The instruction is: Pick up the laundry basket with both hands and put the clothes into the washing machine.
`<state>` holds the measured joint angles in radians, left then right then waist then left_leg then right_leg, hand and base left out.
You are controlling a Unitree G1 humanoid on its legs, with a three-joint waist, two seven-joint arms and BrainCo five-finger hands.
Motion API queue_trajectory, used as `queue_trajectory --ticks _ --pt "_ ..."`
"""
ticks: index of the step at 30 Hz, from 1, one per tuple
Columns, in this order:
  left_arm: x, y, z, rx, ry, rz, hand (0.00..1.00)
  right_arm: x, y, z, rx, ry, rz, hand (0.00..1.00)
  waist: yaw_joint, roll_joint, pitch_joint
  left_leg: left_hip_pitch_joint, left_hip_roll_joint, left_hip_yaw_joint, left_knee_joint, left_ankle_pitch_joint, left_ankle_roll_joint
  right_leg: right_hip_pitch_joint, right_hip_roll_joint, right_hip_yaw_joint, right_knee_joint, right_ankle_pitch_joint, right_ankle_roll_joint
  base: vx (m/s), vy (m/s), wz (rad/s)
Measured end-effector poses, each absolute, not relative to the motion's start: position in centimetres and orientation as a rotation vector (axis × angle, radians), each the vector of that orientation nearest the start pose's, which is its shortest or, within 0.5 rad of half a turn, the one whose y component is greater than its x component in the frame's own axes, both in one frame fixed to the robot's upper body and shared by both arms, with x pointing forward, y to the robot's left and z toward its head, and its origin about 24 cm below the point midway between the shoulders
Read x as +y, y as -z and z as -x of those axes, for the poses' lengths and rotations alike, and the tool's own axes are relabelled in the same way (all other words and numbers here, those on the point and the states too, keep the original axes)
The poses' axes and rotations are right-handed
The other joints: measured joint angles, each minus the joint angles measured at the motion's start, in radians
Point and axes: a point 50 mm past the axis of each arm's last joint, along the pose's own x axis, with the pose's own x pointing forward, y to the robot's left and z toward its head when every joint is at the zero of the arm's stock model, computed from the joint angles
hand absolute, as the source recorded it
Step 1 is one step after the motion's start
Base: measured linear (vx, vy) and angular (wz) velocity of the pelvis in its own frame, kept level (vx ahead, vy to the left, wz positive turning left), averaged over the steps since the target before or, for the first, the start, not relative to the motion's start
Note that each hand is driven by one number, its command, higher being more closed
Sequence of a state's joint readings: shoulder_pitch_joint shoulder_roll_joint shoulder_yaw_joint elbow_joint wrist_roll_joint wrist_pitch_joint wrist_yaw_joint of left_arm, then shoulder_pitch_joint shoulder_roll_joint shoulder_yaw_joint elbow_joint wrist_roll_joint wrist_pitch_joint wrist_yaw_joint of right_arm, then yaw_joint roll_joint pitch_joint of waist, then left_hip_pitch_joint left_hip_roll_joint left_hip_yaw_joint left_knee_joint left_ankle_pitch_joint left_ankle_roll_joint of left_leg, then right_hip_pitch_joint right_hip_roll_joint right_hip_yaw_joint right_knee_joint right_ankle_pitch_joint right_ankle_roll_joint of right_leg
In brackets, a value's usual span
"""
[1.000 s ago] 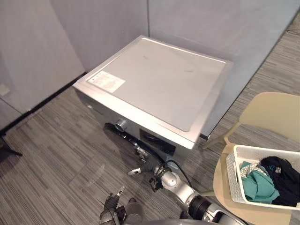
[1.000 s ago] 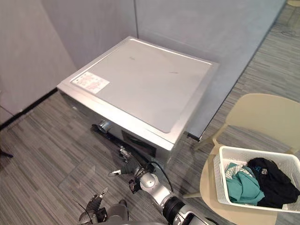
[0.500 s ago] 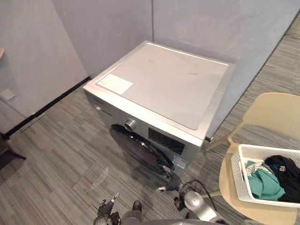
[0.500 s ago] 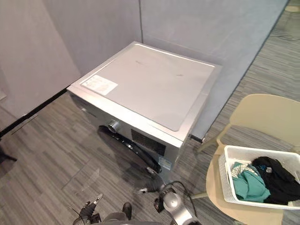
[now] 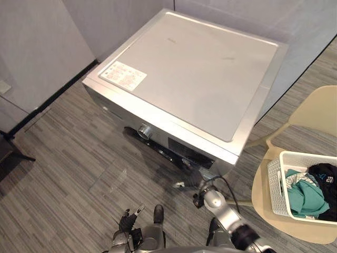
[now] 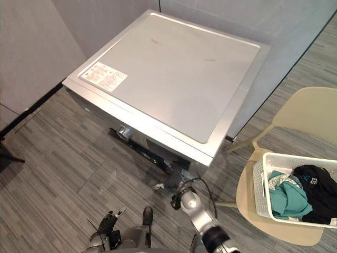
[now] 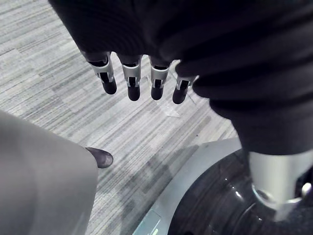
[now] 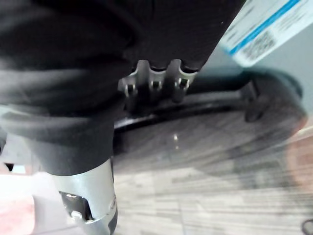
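In the left eye view, the washing machine [image 5: 195, 68] stands in the corner. The laundry basket [image 5: 275, 182] sits to the right of it on a chair [image 5: 316, 113], well apart from both my arms. The clothes [image 5: 303, 192], teal and black, lie heaped inside the basket, so I judge that nothing has been loaded yet. My right robot hand [image 5: 187, 181] is low at the front of the washing machine, just beside its dark door [image 5: 158, 152]. I take it the hand is there to deal with the opening before the basket is fetched. My left robot hand [image 5: 128, 220] hangs further out from the washing machine's front, above the floor [image 5: 58, 158].

The right eye view shows the basket upright on the chair seat, which keeps the clothes in and leaves its sides free for a two-handed lift.

In the left wrist view, my fingers [image 7: 129, 83] hang straight and loose, holding nothing. That hand is idle for now.

In the right wrist view, my right robot hand is close against the door's dark rim. I cannot tell whether it is open or closed.
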<state>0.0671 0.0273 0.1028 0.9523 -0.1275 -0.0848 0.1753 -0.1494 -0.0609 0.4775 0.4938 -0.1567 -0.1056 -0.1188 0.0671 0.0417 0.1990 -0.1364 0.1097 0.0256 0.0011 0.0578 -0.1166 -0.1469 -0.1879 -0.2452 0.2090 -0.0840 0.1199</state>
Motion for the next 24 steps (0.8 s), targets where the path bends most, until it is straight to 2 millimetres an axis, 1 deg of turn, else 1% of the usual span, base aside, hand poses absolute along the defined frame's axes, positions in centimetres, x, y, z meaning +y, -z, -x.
queue_trajectory --ticks 2,5,6,7,8,10,11,12,13,14,15,16,17,18,19,20,21,22,23,24 --pt "18.7 14.7 -12.6 0.927 -0.356 0.059 0.00 -6.0 3.2 -24.6 0.203 -0.389 0.321 0.00 0.000 -0.001 0.011 -0.008 0.001 0.000 0.000 0.004 -0.001 -0.008 0.001 0.000 0.000 0.004 0.001 -0.02 0.000 -0.02" --pt "18.6 14.5 -13.1 0.910 -0.354 0.074 0.00 -5.8 2.6 -26.3 0.194 -0.379 0.332 0.00 -0.001 0.005 0.027 -0.038 0.001 -0.010 0.018 0.008 -0.002 -0.036 -0.003 -0.001 0.018 0.006 0.001 -0.08 0.005 0.01" --pt "18.5 14.3 -13.7 0.890 -0.356 0.091 0.00 -5.6 2.2 -27.4 0.193 -0.387 0.358 0.00 0.003 0.012 0.047 -0.049 0.002 -0.021 0.027 0.008 -0.003 -0.043 -0.005 -0.004 0.027 0.006 0.000 -0.12 0.008 0.11" --pt "18.3 14.1 -14.1 0.880 -0.350 0.102 0.00 -5.4 1.9 -28.0 0.189 -0.397 0.376 0.00 0.006 0.018 0.054 -0.060 0.002 -0.026 0.033 0.008 -0.003 -0.052 -0.006 -0.005 0.033 0.005 -0.002 -0.15 0.010 0.23" --pt "17.8 13.7 -15.1 0.847 -0.336 0.126 0.00 -4.4 0.9 -29.1 0.166 -0.434 0.419 0.00 0.013 0.033 0.079 -0.074 0.004 -0.037 0.035 0.011 -0.008 -0.059 -0.006 -0.009 0.036 0.006 -0.003 -0.13 0.011 0.20" --pt "16.6 12.8 -16.7 0.784 -0.300 0.169 0.00 -2.4 -0.4 -29.6 0.117 -0.510 0.443 0.00 0.044 0.058 0.112 -0.096 0.012 -0.051 0.033 0.018 -0.017 -0.072 -0.004 -0.026 0.036 0.011 -0.010 -0.10 -0.010 0.20" --pt "16.2 12.5 -17.0 0.768 -0.296 0.192 0.00 -1.8 -0.4 -29.5 0.132 -0.533 0.404 0.00 0.053 0.062 0.118 -0.099 0.012 -0.053 0.032 0.020 -0.017 -0.074 -0.003 -0.030 0.038 0.012 -0.012 -0.07 -0.022 0.17" --pt "15.8 12.0 -17.4 0.738 -0.278 0.209 0.00 -0.4 -0.1 -28.7 0.164 -0.583 0.358 0.00 0.066 0.063 0.120 -0.107 0.012 -0.054 0.031 0.025 -0.015 -0.082 -0.003 -0.033 0.044 0.011 -0.012 0.00 -0.021 0.14" --pt "15.2 11.4 -17.5 0.703 -0.248 0.220 0.00 0.7 0.5 -27.7 0.214 -0.628 0.289 0.00 0.067 0.061 0.121 -0.111 0.011 -0.057 0.031 0.028 -0.011 -0.084 -0.005 -0.038 0.049 0.010 -0.013 0.03 -0.018 0.11" --pt "14.9 11.1 -17.7 0.685 -0.230 0.225 0.00 1.2 0.9 -27.2 0.260 -0.659 0.235 0.00 0.067 0.061 0.121 -0.112 0.011 -0.058 0.032 0.030 -0.008 -0.084 -0.006 -0.040 0.049 0.010 -0.012 0.07 -0.022 0.07" --pt "14.4 10.4 -18.0 0.653 -0.191 0.235 0.00 1.8 2.1 -25.8 0.363 -0.710 0.142 0.00 0.073 0.061 0.121 -0.113 0.008 -0.059 0.033 0.033 -0.005 -0.083 -0.008 -0.040 0.049 0.009 -0.011 0.06 -0.018 0.01" --pt "14.1 10.2 -18.2 0.641 -0.173 0.238 0.00 2.0 2.5 -25.2 0.401 -0.728 0.112 0.00 0.077 0.061 0.121 -0.113 0.007 -0.060 0.033 0.033 -0.005 -0.083 -0.008 -0.040 0.049 0.008 -0.010 0.06 -0.019 0.04" --pt "14.8 10.3 -18.0 0.653 -0.243 0.286 0.00 2.4 3.9 -23.5 0.533 -0.765 0.004 0.00 0.082 0.061 0.121 -0.114 -0.001 -0.067 0.033 0.033 -0.005 -0.082 -0.010 -0.044 0.049 0.007 -0.008 0.06 -0.001 0.12" --pt "15.5 10.1 -17.8 0.650 -0.248 0.292 0.00 2.9 5.0 -21.9 0.639 -0.799 -0.065 0.00 0.083 0.061 0.121 -0.115 -0.004 -0.076 0.033 0.033 -0.005 -0.077 -0.011 -0.052 0.047 0.006 -0.007 0.06 0.004 0.16" --pt "15.9 9.9 -17.8 0.641 -0.251 0.296 0.00 3.0 5.4 -21.2 0.681 -0.809 -0.102 0.00 0.082 0.061 0.121 -0.115 -0.005 -0.080 0.033 0.033 -0.005 -0.073 -0.011 -0.056 0.045 0.006 -0.007 0.04 0.010 0.22" --pt "16.4 9.2 -17.7 0.614 -0.253 0.300 0.00 3.3 5.9 -20.2 0.743 -0.811 -0.178 0.00 0.084 0.061 0.121 -0.113 -0.005 -0.082 0.033 0.033 -0.005 -0.064 -0.018 -0.063 0.043 0.002 -0.004 0.02 0.003 0.23" --pt "17.0 8.3 -17.5 0.572 -0.262 0.310 0.00 3.6 5.8 -20.0 0.759 -0.814 -0.231 0.00 0.085 0.061 0.121 -0.111 -0.006 -0.088 0.034 0.033 -0.005 -0.057 -0.022 -0.070 0.043 0.001 -0.003 0.01 0.002 0.21" --pt "17.1 7.6 -17.6 0.539 -0.264 0.318 0.00 3.8 5.6 -20.0 0.757 -0.819 -0.250 0.00 0.085 0.061 0.121 -0.110 -0.008 -0.091 0.034 0.033 -0.005 -0.053 -0.023 -0.073 0.043 0.000 -0.001 -0.02 -0.002 0.20" --pt "17.4 6.4 -17.7 0.481 -0.267 0.332 0.00 3.9 5.1 -20.2 0.735 -0.828 -0.280 0.00 0.086 0.059 0.119 -0.109 -0.009 -0.094 0.034 0.033 -0.005 -0.046 -0.023 -0.081 0.043 -0.002 0.000 -0.05 0.000 0.14" --pt "17.8 4.7 -18.1 0.396 -0.270 0.332 0.00 3.8 4.9 -20.6 0.715 -0.819 -0.299 0.00 0.091 0.053 0.116 -0.107 -0.008 -0.095 0.033 0.032 -0.006 -0.044 -0.023 -0.081 0.043 -0.003 -0.001 -0.06 0.002 0.11"
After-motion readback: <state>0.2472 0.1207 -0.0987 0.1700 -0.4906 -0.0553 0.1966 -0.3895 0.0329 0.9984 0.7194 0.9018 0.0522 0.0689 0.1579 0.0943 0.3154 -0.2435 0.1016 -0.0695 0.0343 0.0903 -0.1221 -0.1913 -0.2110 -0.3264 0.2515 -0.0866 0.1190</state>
